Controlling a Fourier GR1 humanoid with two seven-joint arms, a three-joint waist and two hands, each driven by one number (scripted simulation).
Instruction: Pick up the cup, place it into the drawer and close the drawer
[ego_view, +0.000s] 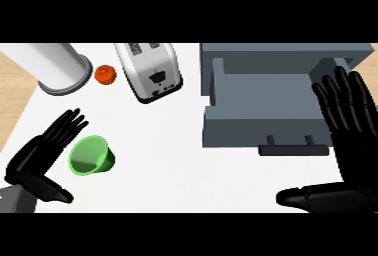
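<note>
White desk (170, 170) fills most of the view, and a strip of wooden floor (10, 107) shows at the left edge. On the left half of the desk stands the green cup (91, 156), tilted so that its mouth looks up and a little to the left. It is outside the drawer and well apart from it.

The left hand (35, 156) is just beside the cup, on its left side. Its fingers are straight and released, the thumb is spread out below, and nothing is grasped. I cannot tell if the fingers touch the rim of the cup.

On the right half, the grey drawer (262, 92) is pulled open from a grey cabinet (284, 50). Its dark handle (293, 149) points to the lower edge of the view. The right hand (347, 120) rests over the right wall of the drawer with fingers up and straight, holding nothing.

At the far side of the desk lies a white toaster (150, 70). Left of it is a small orange object (105, 74), and further left a pale cylinder (55, 67) with a grey end.
</note>
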